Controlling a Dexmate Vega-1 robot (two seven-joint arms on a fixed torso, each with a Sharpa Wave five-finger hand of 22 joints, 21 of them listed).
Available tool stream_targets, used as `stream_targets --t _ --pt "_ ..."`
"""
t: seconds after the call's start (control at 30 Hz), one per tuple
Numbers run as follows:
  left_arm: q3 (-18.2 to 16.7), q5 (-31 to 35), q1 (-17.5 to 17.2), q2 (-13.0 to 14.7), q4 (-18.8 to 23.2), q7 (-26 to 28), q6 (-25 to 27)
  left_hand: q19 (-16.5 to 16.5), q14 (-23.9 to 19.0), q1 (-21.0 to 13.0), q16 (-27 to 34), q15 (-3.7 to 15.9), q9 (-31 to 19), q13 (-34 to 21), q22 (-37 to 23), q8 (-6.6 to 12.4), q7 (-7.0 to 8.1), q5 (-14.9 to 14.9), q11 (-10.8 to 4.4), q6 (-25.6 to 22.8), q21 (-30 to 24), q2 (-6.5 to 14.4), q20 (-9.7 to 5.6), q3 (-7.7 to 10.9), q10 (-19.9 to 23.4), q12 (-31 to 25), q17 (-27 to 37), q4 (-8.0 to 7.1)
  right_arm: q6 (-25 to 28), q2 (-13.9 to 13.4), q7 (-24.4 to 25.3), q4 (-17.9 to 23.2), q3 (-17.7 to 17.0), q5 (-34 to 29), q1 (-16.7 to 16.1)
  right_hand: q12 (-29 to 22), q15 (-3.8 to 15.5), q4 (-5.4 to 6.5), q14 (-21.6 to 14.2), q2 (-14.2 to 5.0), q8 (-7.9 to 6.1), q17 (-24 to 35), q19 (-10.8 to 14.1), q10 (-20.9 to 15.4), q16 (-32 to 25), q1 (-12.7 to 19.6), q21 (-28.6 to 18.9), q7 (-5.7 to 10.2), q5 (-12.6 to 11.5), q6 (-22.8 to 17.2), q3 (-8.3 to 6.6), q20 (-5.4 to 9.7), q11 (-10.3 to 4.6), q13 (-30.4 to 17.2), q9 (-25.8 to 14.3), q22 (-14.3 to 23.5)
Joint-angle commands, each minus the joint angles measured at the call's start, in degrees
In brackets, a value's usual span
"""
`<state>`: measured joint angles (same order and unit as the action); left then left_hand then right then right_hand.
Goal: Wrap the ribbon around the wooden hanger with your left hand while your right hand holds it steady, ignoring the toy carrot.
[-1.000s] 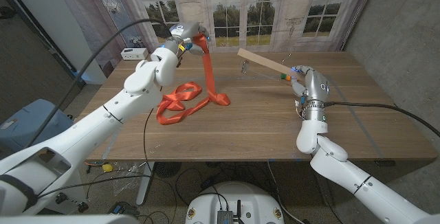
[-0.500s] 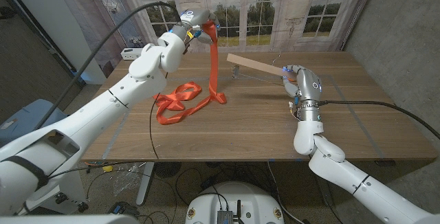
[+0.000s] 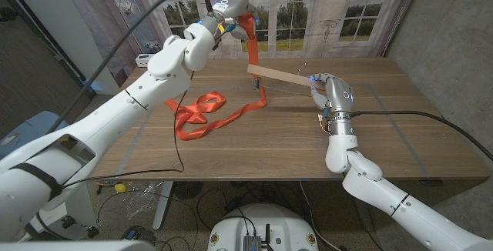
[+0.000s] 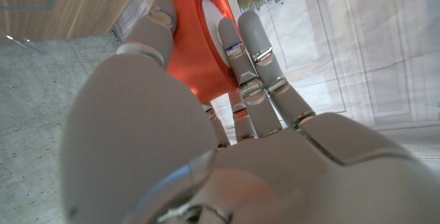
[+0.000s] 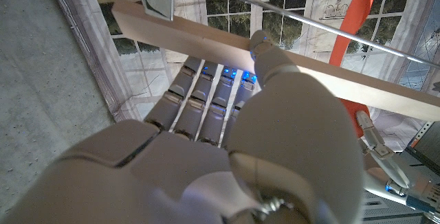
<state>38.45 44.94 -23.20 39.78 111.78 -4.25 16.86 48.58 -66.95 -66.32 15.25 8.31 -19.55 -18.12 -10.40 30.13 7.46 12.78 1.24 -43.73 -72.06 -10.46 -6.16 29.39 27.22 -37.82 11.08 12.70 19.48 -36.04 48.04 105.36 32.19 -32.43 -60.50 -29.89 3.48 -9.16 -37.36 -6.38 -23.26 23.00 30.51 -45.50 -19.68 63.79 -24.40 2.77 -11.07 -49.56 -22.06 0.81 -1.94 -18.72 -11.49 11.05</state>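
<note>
The left hand (image 3: 231, 8) is raised above the table's (image 3: 254, 147) far edge, its fingers (image 4: 253, 42) clamped on the orange ribbon (image 3: 252, 45). The ribbon drops from them to the left end of the hanger (image 3: 279, 76), then trails down to a loose heap on the table's left. The right hand (image 3: 327, 89) grips the hanger's right end, its fingers (image 5: 206, 93) closed over the bar and thumb under it, holding the hanger above the table's far middle.

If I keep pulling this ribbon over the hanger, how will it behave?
Probably floppy: the ribbon lies in loose loops on the table. Likely light and thin, hanging straight from the left hand. It may slide along the smooth hanger the right hand holds.
</note>
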Motion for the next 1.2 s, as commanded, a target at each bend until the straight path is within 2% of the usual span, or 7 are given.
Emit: stream_targets --t 0.03,0.7,0.93,1.2 --pt "-1.7 -1.9 0.0 -0.1 3.6 0.1 -5.7 -0.3 -4.8 -12.2 -0.1 5.09 -0.3 -14.3 0.0 0.12 -11.71 0.4 -1.04 -11.9 -0.4 12.5 -4.74 3.41 19.2 -0.2 0.2 -2.83 0.7 1.7 -0.9 -2.0 1.4 -0.7 2.5 -0.3 8.32 0.41 -0.5 -1.49 -1.64 0.1 0.0 -4.9 0.1 0.8 -0.5 -1.05 -0.4 -7.6 -0.59 0.32 -0.72 -0.1 -2.1 0.2" --pt "-3.9 -2.2 -2.0 -0.6 9.1 -1.3 -11.7 -0.7 -5.1 -12.1 -0.2 5.06 -0.4 -14.5 0.0 -0.02 -11.76 0.4 -1.37 -12.0 -0.9 12.5 -4.8 3.5 19.4 0.3 0.4 -2.88 0.4 4.0 -0.8 -4.6 3.4 -0.3 5.6 -0.3 8.32 0.37 -0.6 -1.47 -1.68 0.4 -0.1 -5.0 0.3 0.8 -0.7 -1.03 -0.4 -7.5 -0.53 0.31 -0.66 -0.1 -2.0 0.2" --pt "-4.4 -3.7 -2.6 -1.3 10.2 -1.8 -14.0 -0.9 -5.2 -12.0 -0.2 5.08 -0.5 -14.7 0.0 -0.05 -11.74 0.4 -1.13 -12.0 -1.1 12.4 -4.81 3.54 19.6 0.5 0.4 -2.87 0.5 4.6 -1.6 -5.6 4.1 0.0 6.9 -0.4 8.24 0.38 -0.7 -1.45 -1.74 0.5 -0.2 -5.0 0.4 0.8 -0.8 -0.98 -0.4 -7.5 -0.52 0.25 -0.59 -0.1 -2.0 0.2" --pt "-5.9 -5.4 -4.5 -0.8 12.9 -2.0 -16.5 -1.0 -5.2 -12.1 -0.3 5.04 -0.5 -15.0 0.1 -0.16 -11.72 0.3 -1.14 -12.2 -1.4 12.4 -4.82 3.56 19.7 0.6 0.5 -2.84 1.6 4.6 -3.1 -6.3 4.5 0.5 7.9 -0.4 8.19 0.39 -0.8 -1.45 -1.79 0.6 -0.2 -5.0 0.5 0.8 -0.8 -0.97 -0.4 -7.6 -0.5 0.2 -0.53 0.0 -2.0 0.2"
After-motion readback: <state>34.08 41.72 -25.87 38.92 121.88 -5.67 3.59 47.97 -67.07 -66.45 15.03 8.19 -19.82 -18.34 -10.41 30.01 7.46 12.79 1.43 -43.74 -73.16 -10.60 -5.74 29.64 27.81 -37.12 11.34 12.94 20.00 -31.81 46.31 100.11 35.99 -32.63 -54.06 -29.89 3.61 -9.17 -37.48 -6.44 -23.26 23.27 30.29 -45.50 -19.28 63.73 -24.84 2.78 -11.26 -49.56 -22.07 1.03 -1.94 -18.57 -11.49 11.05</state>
